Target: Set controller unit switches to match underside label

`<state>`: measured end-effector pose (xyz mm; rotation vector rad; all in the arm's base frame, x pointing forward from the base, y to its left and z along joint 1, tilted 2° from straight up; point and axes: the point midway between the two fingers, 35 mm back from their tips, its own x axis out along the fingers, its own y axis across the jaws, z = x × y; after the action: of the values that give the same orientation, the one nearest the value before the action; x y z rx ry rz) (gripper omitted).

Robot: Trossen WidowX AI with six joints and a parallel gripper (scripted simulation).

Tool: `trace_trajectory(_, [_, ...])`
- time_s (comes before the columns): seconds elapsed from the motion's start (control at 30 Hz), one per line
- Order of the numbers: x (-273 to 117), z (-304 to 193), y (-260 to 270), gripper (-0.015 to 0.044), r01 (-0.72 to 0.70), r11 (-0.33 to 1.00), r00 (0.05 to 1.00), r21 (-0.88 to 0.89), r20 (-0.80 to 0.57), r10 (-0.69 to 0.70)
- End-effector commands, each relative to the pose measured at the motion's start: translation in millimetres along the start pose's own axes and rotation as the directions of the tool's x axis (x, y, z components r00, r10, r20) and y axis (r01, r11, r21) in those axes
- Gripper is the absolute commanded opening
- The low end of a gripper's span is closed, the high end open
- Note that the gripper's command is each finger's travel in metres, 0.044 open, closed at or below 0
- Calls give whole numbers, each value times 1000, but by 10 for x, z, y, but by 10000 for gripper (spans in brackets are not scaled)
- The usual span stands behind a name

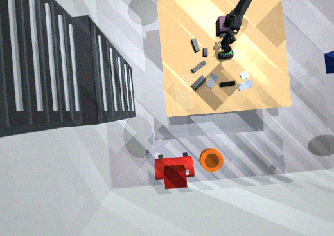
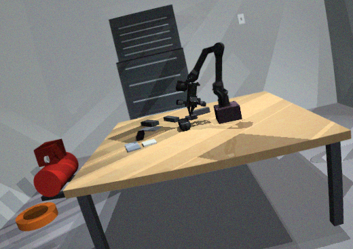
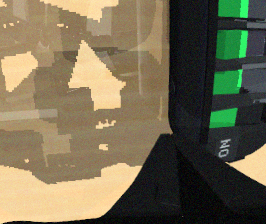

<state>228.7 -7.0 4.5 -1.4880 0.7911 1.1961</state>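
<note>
The controller unit (image 1: 227, 56) (image 2: 184, 124) (image 3: 189, 75) sits on the bench below the arm, at the right of the wrist view. Its switches face up, and four green ends show in the wrist view, above the ON mark. The lowest one looks bright green like those above. The numbers, the other switches and the underside label are hidden in the wrist view. I cannot tell every setting. My gripper (image 3: 169, 143) (image 2: 191, 115) is shut and empty, its tips close by the unit's ON-marked end. Whether they touch it is unclear.
Dark modules (image 1: 195, 45) (image 1: 205, 52) (image 1: 198, 66) (image 1: 198, 83), a grey-blue plate (image 1: 212, 81), a black bar (image 1: 227, 83), a white tile (image 1: 244, 75) and a pale blue plate (image 1: 245, 85) lie around the unit. The arm's purple base block (image 2: 228, 113) stands on the bench.
</note>
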Motion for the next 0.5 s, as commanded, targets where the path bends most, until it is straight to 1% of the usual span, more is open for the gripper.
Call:
trace_trajectory(0.0, [-9,-15,3,0,14,1000,1000,-9,-5,-14])
trace_trajectory(0.47, [-14,-22,1,0,9,1000,1000,-5,-6,-9])
